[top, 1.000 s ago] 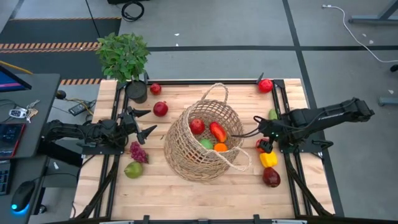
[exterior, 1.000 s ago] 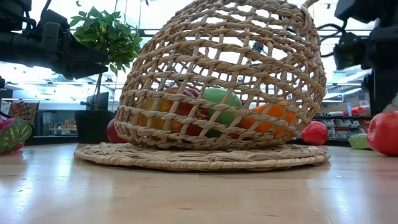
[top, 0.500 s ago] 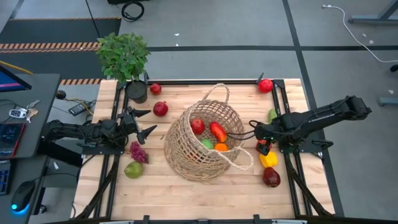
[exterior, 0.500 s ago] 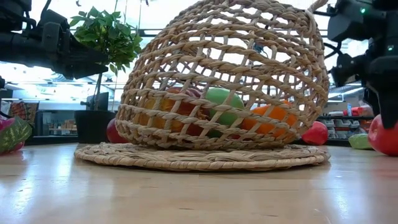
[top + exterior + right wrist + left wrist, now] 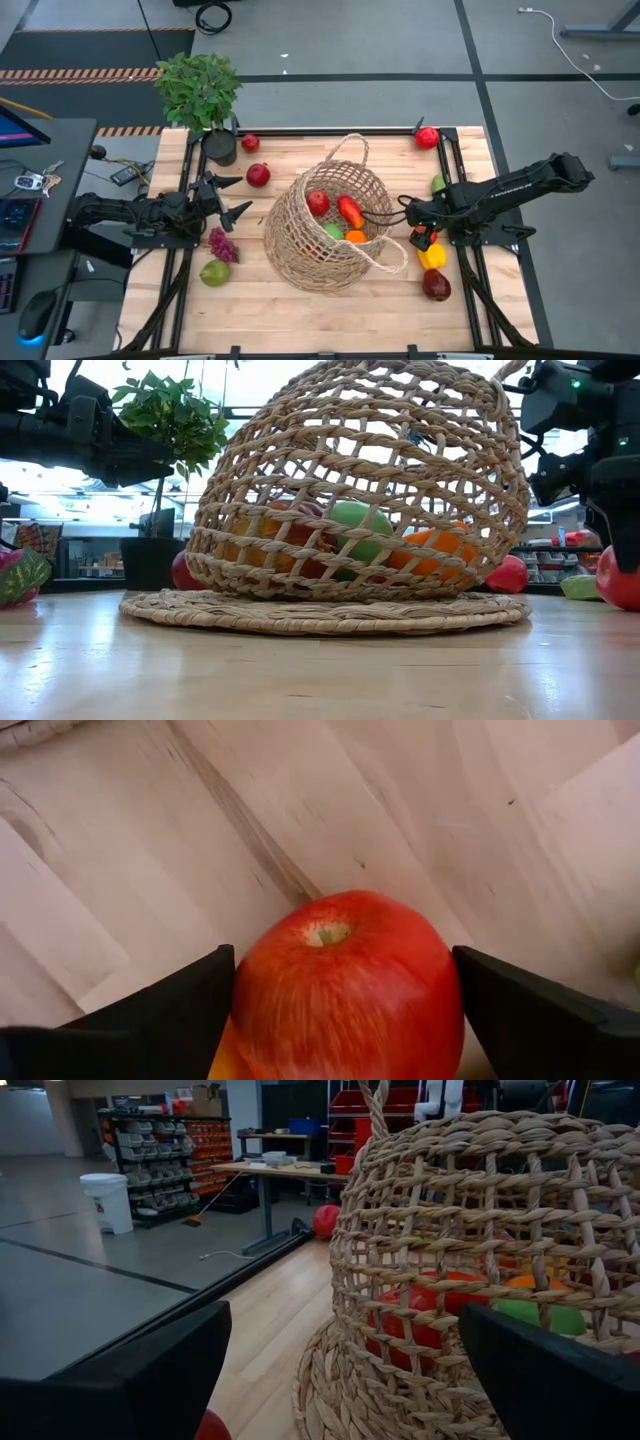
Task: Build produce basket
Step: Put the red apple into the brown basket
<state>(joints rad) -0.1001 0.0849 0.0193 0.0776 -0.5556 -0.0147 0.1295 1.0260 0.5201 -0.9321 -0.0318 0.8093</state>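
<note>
The wicker basket (image 5: 330, 228) stands upright mid-table, its mouth upward, with several pieces of produce inside. A red apple (image 5: 350, 980) rests on the wood right of the basket. My right gripper (image 5: 419, 231) points down over it, open, one finger on each side of the apple. The low view shows that gripper (image 5: 612, 530) above the apple (image 5: 622, 580). My left gripper (image 5: 240, 197) waits open and level, left of the basket. My right gripper comes at the red apple from above, its two fingers (image 5: 150, 1015) close beside the apple's flanks (image 5: 255, 990). The apple sits upright on the table, stem dimple up. Whether the fingers touch it, I cannot tell.
A yellow pepper (image 5: 431, 256) and a dark red fruit (image 5: 436, 285) lie near the apple; a green piece (image 5: 438, 184) and a tomato (image 5: 427, 137) lie farther back. Grapes (image 5: 222, 244), a pear (image 5: 214, 272), red fruits (image 5: 258, 175) and a potted plant (image 5: 200, 90) stand at the left.
My right gripper has come down over the red apple, shifting slightly toward the basket and tipping more steeply downward. It has stayed open. The basket and its contents have kept still.
</note>
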